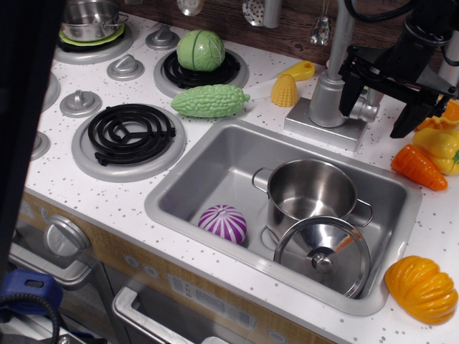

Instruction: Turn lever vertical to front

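Note:
The lever (364,111) is a short silver-grey stub sticking out to the right from the faucet's cylindrical base (328,100), behind the sink. My black gripper (379,107) comes down from the upper right. Its jaws are open and wide apart. One finger (352,97) stands just left of the lever's end, against the faucet base. The other finger (406,118) stands well to the right of it. The lever lies between the fingers, and I cannot tell whether the left finger touches it.
The grey sink (208,165) holds a steel pot (310,190), its lid (323,251) and a purple ball (223,222). An orange carrot (417,166) and a yellow pepper (441,143) lie right of the gripper. A yellow corn (285,89) and a green gourd (209,100) lie left of the faucet.

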Controlling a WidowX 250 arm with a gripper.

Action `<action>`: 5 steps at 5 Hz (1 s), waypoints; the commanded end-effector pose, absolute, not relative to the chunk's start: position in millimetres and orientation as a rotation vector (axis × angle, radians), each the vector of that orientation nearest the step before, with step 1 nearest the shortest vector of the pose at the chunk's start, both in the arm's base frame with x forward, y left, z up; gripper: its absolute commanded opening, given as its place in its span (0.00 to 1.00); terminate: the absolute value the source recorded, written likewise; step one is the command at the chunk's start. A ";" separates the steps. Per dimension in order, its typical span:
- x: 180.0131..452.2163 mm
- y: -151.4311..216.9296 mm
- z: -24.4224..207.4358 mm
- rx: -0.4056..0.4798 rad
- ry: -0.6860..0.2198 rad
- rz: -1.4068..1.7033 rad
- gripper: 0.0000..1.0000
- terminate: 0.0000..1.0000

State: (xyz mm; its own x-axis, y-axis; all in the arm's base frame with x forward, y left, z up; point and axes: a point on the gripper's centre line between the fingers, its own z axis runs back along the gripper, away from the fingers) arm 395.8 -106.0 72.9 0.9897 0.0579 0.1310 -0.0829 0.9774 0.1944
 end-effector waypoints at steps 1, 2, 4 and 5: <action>395.8 -106.0 72.9 0.201 -0.125 0.071 1.00 0.00; 402.9 -111.0 81.0 0.242 -0.178 0.065 1.00 0.00; 423.4 -113.9 102.8 0.274 -0.307 0.081 1.00 0.00; 431.1 -112.6 112.5 0.271 -0.355 0.100 1.00 0.00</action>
State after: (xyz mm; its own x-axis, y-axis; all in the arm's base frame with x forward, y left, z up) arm 428.7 -107.2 84.3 0.9502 0.0389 0.3091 -0.1322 0.9487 0.2870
